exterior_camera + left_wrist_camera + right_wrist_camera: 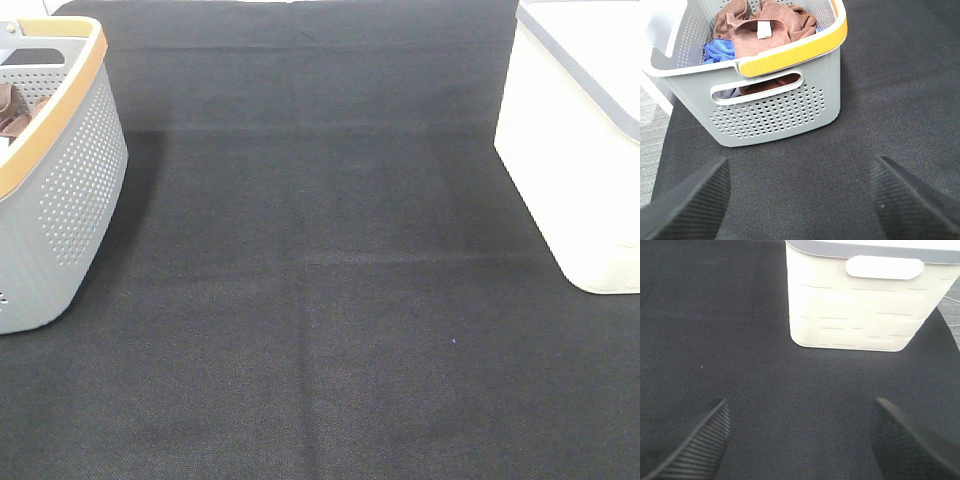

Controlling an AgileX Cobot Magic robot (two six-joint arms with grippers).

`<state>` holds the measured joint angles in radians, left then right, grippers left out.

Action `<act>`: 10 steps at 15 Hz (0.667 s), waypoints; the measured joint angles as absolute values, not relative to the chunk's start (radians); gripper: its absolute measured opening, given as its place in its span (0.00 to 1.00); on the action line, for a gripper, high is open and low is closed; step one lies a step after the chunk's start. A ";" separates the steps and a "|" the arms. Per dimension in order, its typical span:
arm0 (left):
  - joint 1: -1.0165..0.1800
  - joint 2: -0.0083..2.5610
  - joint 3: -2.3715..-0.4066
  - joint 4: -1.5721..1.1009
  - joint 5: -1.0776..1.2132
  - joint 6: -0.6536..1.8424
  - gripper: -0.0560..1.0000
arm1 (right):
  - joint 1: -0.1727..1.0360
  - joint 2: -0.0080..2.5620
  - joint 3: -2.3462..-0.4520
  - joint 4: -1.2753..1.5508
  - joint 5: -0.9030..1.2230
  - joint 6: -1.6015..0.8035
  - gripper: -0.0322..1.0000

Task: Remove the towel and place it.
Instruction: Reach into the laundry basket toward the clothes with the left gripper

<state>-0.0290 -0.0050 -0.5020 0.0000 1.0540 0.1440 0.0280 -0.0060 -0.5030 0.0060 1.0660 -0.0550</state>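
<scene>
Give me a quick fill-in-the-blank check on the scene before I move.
1. The towel lies in the ____ basket with the yellow rim.
2. Next to the towel in that basket is a ____ cloth.
3. The left gripper and the right gripper are both ____ and hold nothing.

Missing words: grey; blue; open.

Black fabric-covered table [320,300] with grey basket [70,200], white bin [570,170]

High downward view, wrists low, sharing mat [320,300]
</scene>
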 joint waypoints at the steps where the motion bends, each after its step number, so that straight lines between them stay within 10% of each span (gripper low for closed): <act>1: -0.029 -0.005 -0.502 0.000 1.054 0.144 0.75 | 0.028 -0.006 -0.503 0.006 1.066 -0.055 0.74; 10: -0.029 -0.005 -0.502 0.000 1.054 0.144 0.75 | 0.028 -0.006 -0.503 0.006 1.066 -0.055 0.74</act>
<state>-0.0290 -0.0050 -0.5020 0.0000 1.0540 0.1440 0.0280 -0.0060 -0.5030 0.0060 1.0660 -0.0550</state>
